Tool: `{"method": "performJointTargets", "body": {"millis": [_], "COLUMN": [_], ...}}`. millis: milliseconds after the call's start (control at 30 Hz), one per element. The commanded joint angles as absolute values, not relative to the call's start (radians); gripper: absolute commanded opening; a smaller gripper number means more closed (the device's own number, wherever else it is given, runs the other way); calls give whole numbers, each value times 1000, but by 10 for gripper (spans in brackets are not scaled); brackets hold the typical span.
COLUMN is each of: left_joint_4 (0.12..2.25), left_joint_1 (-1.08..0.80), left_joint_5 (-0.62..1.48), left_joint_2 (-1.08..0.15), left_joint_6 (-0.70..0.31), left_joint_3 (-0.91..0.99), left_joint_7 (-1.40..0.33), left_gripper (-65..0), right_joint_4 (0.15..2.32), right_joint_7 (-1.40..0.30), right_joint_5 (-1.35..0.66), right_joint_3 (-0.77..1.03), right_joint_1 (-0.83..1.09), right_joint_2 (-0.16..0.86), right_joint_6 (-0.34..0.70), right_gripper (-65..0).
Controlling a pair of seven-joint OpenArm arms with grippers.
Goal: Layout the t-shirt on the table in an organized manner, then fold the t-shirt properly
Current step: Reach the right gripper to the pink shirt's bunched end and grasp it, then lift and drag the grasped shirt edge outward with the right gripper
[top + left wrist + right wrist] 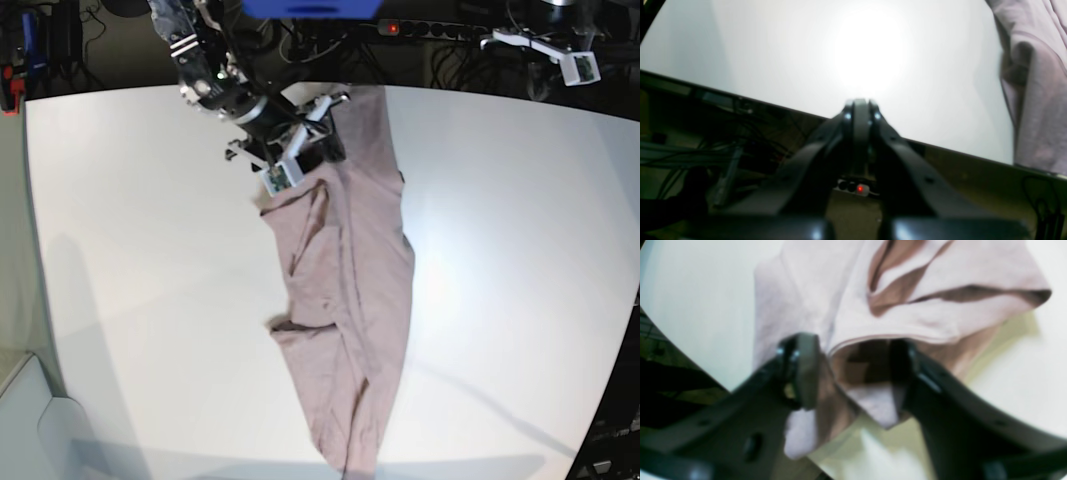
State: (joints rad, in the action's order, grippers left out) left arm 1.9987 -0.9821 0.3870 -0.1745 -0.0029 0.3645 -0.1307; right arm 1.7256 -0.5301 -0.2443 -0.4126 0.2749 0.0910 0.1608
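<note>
The dusty-pink t-shirt lies bunched in a long, creased strip on the white table, running from the far edge to the near edge. My right gripper is at its far end. In the right wrist view that gripper stands open, its fingers on either side of a folded hem of the t-shirt, with cloth hanging between them. My left gripper is shut and holds nothing, hovering over the table's far edge. The t-shirt is off to its side. In the base view the left gripper is at the far right.
Beyond the far table edge are dark cables and a power strip with a red light, also in the left wrist view as the power strip. A red and blue object stands off the far left corner.
</note>
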Motion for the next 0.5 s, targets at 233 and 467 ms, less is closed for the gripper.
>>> {"method": "performJointTargets", "body": {"millis": [233, 467], "left_joint_4": [2014, 2020], "left_joint_1": [-992, -989], "left_joint_5": [390, 390], "left_joint_2": [-180, -180], "left_joint_6": [4, 2], "left_joint_3": [377, 384], "left_joint_7": [-107, -107], "left_gripper": [-650, -650], "right_joint_4": [1825, 2026], "right_joint_7": [-513, -513], "right_joint_5": [-254, -249], "right_joint_3": [-375, -357], "right_joint_1": [228, 188], "right_joint_2": [93, 93], "right_joint_6": [168, 168], "right_gripper": [-650, -650]}}
